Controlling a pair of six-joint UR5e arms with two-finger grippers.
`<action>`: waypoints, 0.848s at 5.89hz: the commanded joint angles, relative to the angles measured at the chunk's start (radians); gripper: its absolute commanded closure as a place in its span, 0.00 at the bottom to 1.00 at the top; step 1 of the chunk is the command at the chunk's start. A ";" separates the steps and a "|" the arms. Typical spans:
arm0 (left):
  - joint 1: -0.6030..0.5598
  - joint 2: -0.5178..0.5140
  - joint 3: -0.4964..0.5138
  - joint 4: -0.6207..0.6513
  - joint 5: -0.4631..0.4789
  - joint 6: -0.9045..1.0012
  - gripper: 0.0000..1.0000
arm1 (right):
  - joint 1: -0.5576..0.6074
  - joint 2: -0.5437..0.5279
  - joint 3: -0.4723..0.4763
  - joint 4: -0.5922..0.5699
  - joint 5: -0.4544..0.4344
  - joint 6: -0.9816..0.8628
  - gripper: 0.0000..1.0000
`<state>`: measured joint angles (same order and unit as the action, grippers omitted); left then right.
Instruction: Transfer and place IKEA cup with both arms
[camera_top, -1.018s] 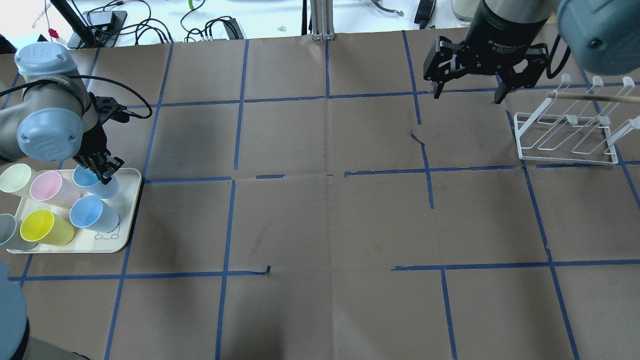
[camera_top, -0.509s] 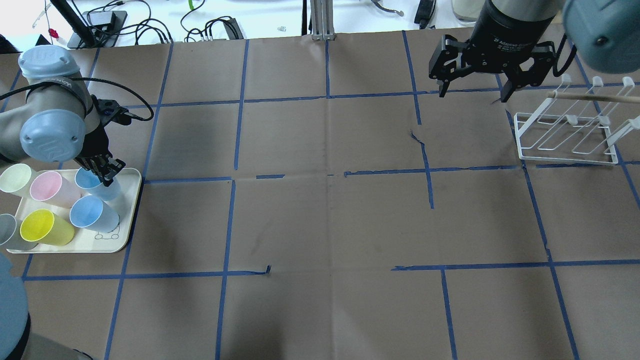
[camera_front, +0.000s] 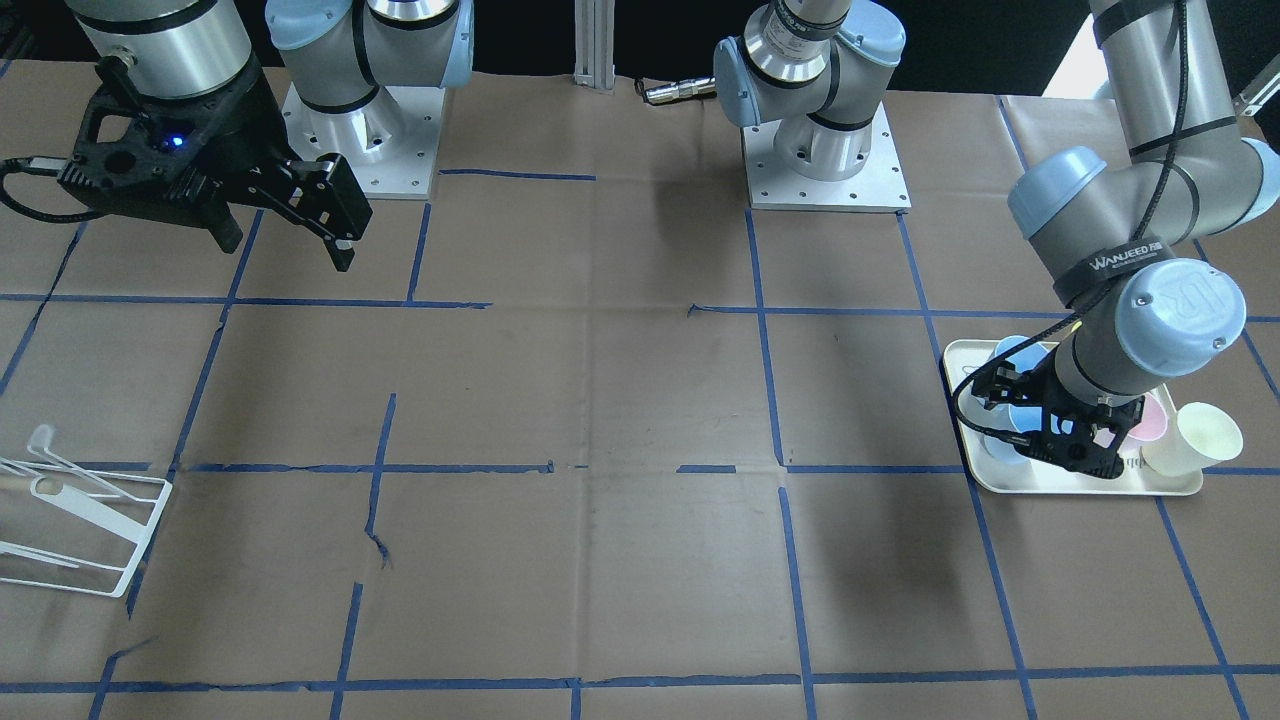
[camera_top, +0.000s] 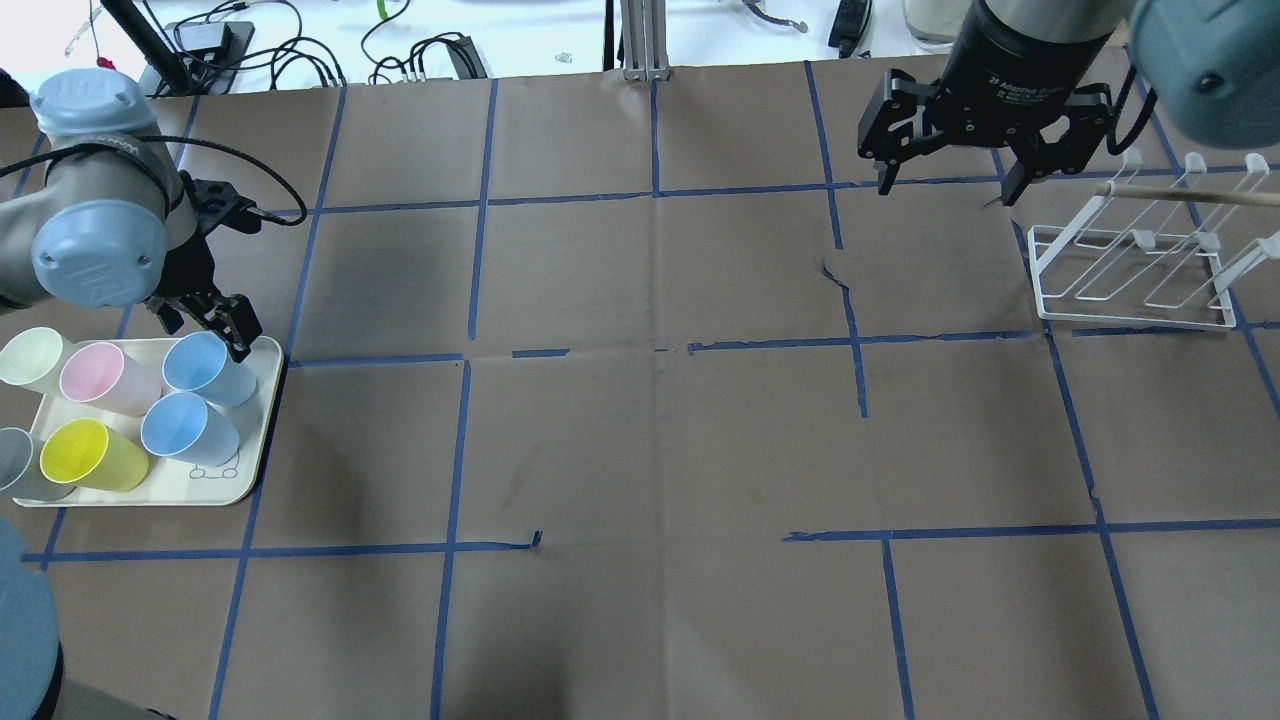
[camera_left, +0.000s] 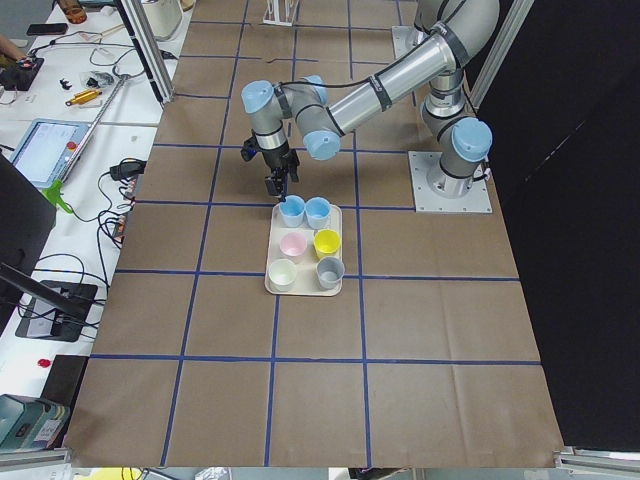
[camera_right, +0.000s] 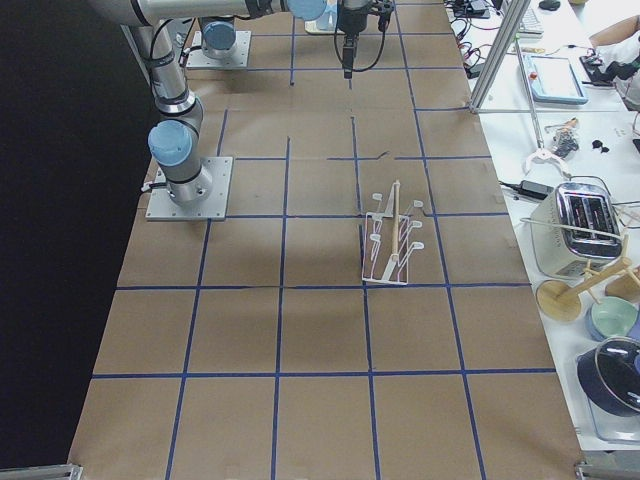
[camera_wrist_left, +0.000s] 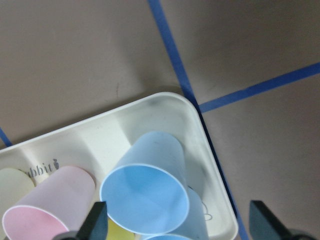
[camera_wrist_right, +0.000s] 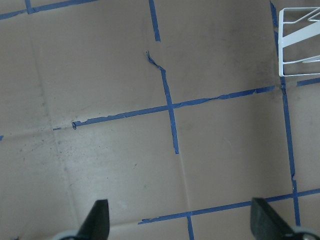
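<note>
The IKEA cup (camera_top: 207, 366), pale blue with a brighter blue inside, stands at the far right corner of a cream tray (camera_top: 250, 475). It also shows in the left wrist view (camera_wrist_left: 145, 195) and in the exterior left view (camera_left: 292, 210). A second, near-identical blue cup (camera_top: 186, 426) stands just in front of it. My left gripper (camera_top: 205, 328) hangs open over the cup's far side, one finger on either side, holding nothing; it also shows in the left wrist view (camera_wrist_left: 181, 222). My right gripper (camera_top: 947, 190) is open and empty, high over the table's far right next to the rack.
The tray also holds a pink cup (camera_top: 100, 376), a yellow cup (camera_top: 88, 455), a pale cream cup (camera_top: 30, 358) and a grey cup (camera_top: 15, 462). A white wire rack (camera_top: 1135, 285) stands at the far right. Blue tape lines cross the brown paper table.
My left gripper has pulled up and back from the blue cup, and its fingers now show spread apart. The cup sits slightly further right. My right gripper shifted a little to the right.
</note>
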<state>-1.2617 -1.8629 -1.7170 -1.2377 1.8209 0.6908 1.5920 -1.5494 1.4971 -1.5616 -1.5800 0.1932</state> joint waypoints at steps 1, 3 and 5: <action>-0.111 0.056 0.191 -0.287 -0.176 -0.080 0.02 | 0.000 -0.001 0.000 -0.002 0.000 0.000 0.00; -0.313 0.103 0.309 -0.483 -0.265 -0.500 0.02 | 0.002 -0.001 0.000 -0.002 0.000 0.000 0.00; -0.474 0.166 0.310 -0.439 -0.235 -0.730 0.02 | 0.002 -0.001 0.000 -0.002 0.002 0.000 0.00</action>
<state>-1.6666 -1.7347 -1.4046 -1.6978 1.5669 0.0403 1.5930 -1.5509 1.4972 -1.5631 -1.5789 0.1932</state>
